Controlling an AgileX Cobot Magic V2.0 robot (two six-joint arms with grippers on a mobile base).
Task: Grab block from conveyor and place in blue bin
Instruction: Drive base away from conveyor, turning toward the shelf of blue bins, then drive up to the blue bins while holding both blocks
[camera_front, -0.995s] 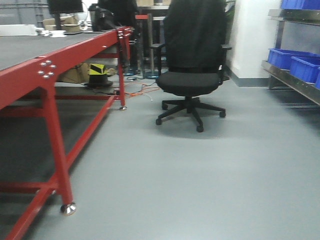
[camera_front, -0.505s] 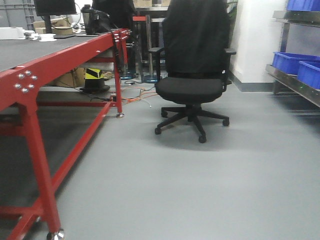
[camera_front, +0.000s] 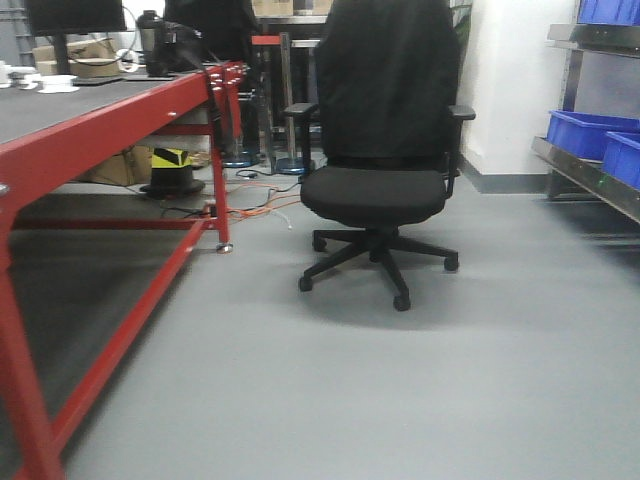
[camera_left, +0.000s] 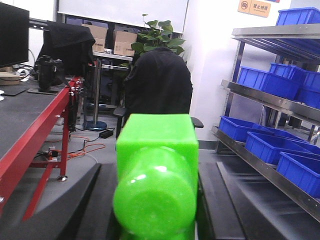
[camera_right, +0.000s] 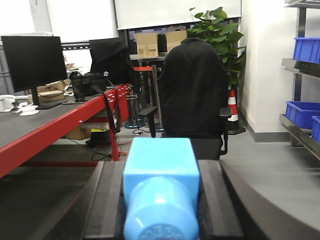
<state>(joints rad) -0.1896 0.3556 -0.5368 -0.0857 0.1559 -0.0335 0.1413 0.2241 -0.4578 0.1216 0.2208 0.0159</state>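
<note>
One long conveyor (camera_front: 60, 108), a wide dark grey woven belt on a glossy red metal frame serving as the bench, runs down the left side; none of its visible belt carries a block. Next in size, steel shelving (camera_front: 590, 175) along the right wall bears open blue plastic bins (camera_front: 585, 130). A black fabric swivel office chair (camera_front: 385, 130) stands on the grey floor (camera_front: 400, 390) between the two, near the middle of the aisle, so any approach to the bins probably has to pass on its right. The small bright green plastic block (camera_left: 156, 165) is off the belt, pinched between the left fingers (camera_left: 220, 200) with its rounded end toward the wrist camera. It looks rigid, light and glossy, so likely slippery: the flat sides of its square body offer the surest hold, the rounded step the poorest. The right fingers (camera_right: 107, 200) likewise clamp a light blue plastic block (camera_right: 160, 185) of the same form. Smallest, orange cables (camera_front: 262, 203) and a yellow-and-black striped object (camera_front: 170, 160) lie under the bench's far end, off to the side of the aisle.
</note>
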